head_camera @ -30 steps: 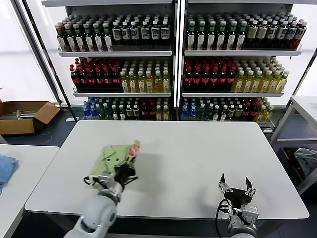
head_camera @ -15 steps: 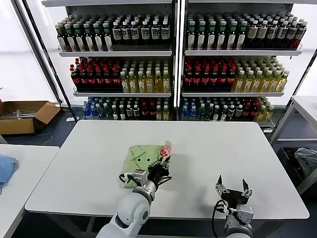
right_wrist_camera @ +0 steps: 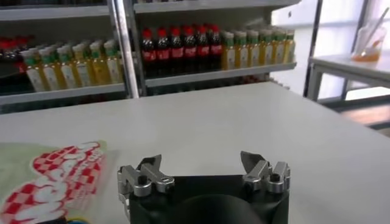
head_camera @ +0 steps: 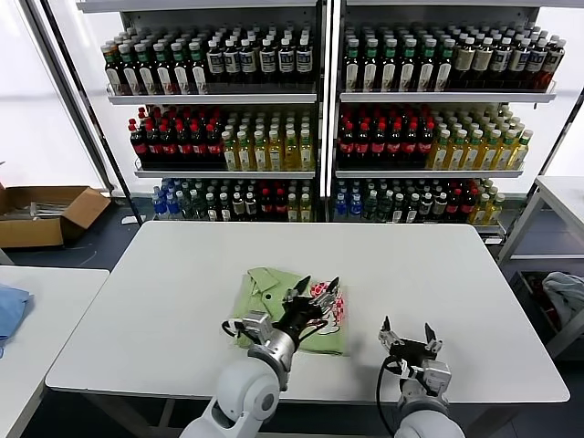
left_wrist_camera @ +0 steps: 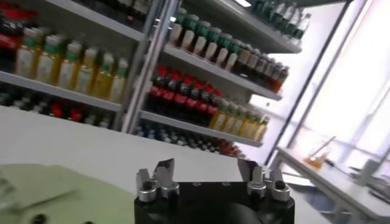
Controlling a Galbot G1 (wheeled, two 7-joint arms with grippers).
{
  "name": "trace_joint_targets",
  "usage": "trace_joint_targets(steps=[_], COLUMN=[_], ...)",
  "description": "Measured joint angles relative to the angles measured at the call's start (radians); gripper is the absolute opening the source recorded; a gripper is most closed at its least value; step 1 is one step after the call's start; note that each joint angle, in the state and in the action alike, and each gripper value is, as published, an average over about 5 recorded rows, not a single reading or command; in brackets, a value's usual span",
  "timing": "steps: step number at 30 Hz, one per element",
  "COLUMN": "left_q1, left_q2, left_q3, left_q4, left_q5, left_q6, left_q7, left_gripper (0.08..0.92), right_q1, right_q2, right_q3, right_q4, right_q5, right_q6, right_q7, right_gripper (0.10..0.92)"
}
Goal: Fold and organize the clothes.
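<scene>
The light green polo shirt (head_camera: 290, 306) lay folded into a compact packet near the middle of the white table (head_camera: 456, 274), toward the robot's edge, collar side to the robot's left and the red-and-white chest print (head_camera: 327, 304) facing up on its right half. The left gripper (head_camera: 316, 286) hovered right over that print with its fingers spread wide and nothing between them, so by the look of it the cloth was let go and lying on its own. The right gripper (head_camera: 406, 328) was moving in toward the shirt's right edge, jaws also wide apart and empty; its wrist camera caught the chest print (right_wrist_camera: 52, 176) close alongside. The step in hand looked like the release after placing the folded bundle. To do it well, the left claw wanted to lift straight up and clear, fingers kept apart, so no tip snagged a fold and dragged the packet open. The near right corner seemed a touch loose; a gentle press or tidy from the right claw might be worth it, approached flat and low.
</scene>
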Motion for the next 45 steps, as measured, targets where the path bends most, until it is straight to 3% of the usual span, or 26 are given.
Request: trace_joint_targets(steps=[4,12,23,30,41,45], left_q1=[0.023,0.085,0.15,0.172,0.19,0.198], left_q2=[0.035,0.085,0.106,0.108,0.098,0.091], left_q3=[-0.063,-0.194,-0.296,-0.312,-0.311,-0.308], left_q4=[-0.019,-0.058,-0.094,-0.098,-0.103,-0.111], left_q5=[0.04,0.089,0.109,0.112,0.117,0.119], left_q6=[0.018,0.035,0.045,0.048,0.052,0.052], left_q7=[-0.016,-0.032,-0.04,-0.041,-0.049,-0.051], left_gripper=[0.802,0.823,0.823,0.823,0.823,0.823], right_q1=[0.059,0.148,0.191,0.186,0.165,0.156], right_q2=[-0.005,0.011,0.047,0.059,0.035,0.01], right_q3=[-0.049,-0.148,-0.24,-0.246,-0.219,-0.196], right_q4=[-0.025,-0.098,-0.154,-0.165,-0.152,-0.137], right_q5=[0.064,0.123,0.131,0.13,0.112,0.094], right_q6=[-0.041,-0.087,-0.113,-0.112,-0.094,-0.089], right_q7=[0.017,0.042,0.076,0.108,0.127,0.121], right_gripper=[0.823,0.792,0.539,0.478,0.167,0.117])
